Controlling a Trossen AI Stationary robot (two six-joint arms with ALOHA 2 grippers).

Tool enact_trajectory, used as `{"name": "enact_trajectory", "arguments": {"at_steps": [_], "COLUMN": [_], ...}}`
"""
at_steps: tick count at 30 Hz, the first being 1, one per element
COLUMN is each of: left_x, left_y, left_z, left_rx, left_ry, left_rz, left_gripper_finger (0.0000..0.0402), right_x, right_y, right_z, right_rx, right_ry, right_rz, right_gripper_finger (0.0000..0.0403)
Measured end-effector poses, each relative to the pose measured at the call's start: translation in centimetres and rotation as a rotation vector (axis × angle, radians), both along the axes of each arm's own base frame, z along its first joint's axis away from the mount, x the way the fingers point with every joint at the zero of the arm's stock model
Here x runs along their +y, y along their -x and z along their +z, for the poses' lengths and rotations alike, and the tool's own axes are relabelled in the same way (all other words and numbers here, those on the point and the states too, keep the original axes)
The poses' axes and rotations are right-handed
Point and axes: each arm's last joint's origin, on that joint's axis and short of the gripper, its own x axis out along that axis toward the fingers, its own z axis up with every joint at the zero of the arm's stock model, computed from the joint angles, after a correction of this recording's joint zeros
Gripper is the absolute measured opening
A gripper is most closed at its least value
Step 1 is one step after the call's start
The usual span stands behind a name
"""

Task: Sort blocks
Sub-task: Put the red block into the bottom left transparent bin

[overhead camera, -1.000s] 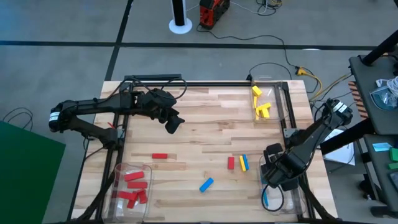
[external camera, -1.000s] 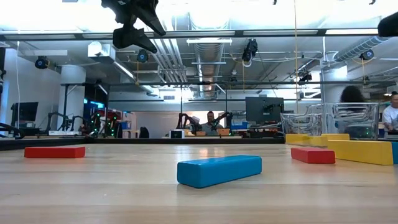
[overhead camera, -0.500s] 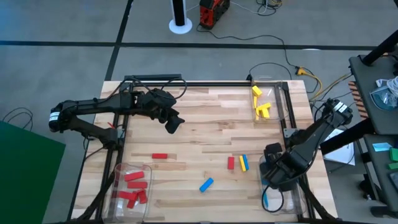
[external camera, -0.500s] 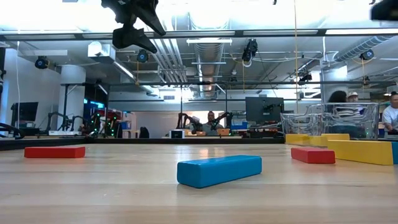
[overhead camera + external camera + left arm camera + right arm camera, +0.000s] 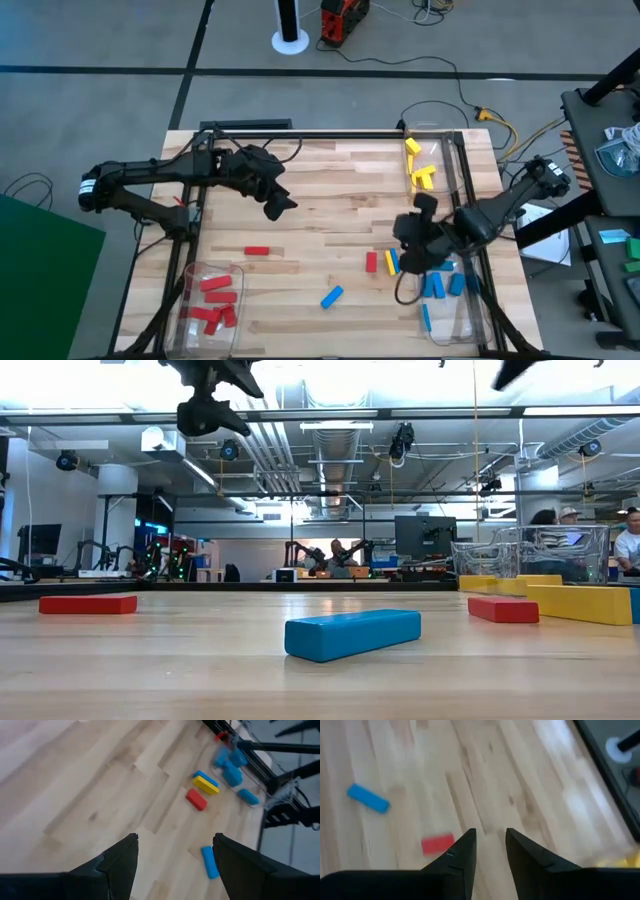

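Blocks lie across the wooden table [image 5: 330, 200]: a red block [image 5: 257, 251] left of centre, a blue block [image 5: 331, 296] nearer the front, and a red [image 5: 371, 262], yellow [image 5: 391, 262] and blue trio close together. The right gripper [image 5: 408, 262] hovers beside that trio, fingers slightly parted, empty. The left gripper [image 5: 279, 203] hangs over the table's back left, fingers spread wide. Sorted blocks fill three clear bins [image 5: 195, 270].

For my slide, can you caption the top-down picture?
Two arms above a wooden table; loose blocks wait mid-table, others already sorted by colour into corner bins.
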Motion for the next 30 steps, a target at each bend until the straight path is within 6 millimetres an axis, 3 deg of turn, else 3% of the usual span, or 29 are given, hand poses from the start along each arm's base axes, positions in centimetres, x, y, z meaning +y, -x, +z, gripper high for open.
{"name": "enact_trajectory", "arguments": {"at_steps": [5, 11, 15, 19, 24, 30], "left_x": [-1.3, -3.2, -4.7, -6.5, -8.4, -8.7], "left_y": [0.0, 0.0, -0.1, 0.4, 0.9, 0.5], "left_z": [0.7, 1.7, 2.4, 2.8, 1.2, -3.2], "left_rx": [0.014, 0.193, 0.309, 0.408, 0.476, 0.529], "left_ry": [0.043, 0.046, -0.024, -0.139, -0.192, -0.231], "left_rz": [-0.033, -0.112, -0.254, -0.483, -0.616, -0.573], "left_gripper_finger": [0.0231, 0.0231, 0.0231, 0.0231, 0.0231, 0.0231], "right_x": [-1.3, -2.1, -2.3, -2.7, -3.1, -3.0], "right_y": [-1.2, -2.0, -2.2, -2.3, -2.4, -2.5], "right_z": [1.2, 2.1, 2.5, 2.6, 2.6, 2.4], "right_rx": [-0.126, -0.211, -0.264, -0.286, -0.31, -0.312], "right_ry": [0.004, 0.121, 0.259, 0.28, 0.246, 0.23], "right_rz": [0.043, 0.085, 0.026, -0.026, -0.084, -0.097], "right_gripper_finger": [0.0085, 0.007, 0.0059, 0.0051, 0.0049, 0.0058]}}
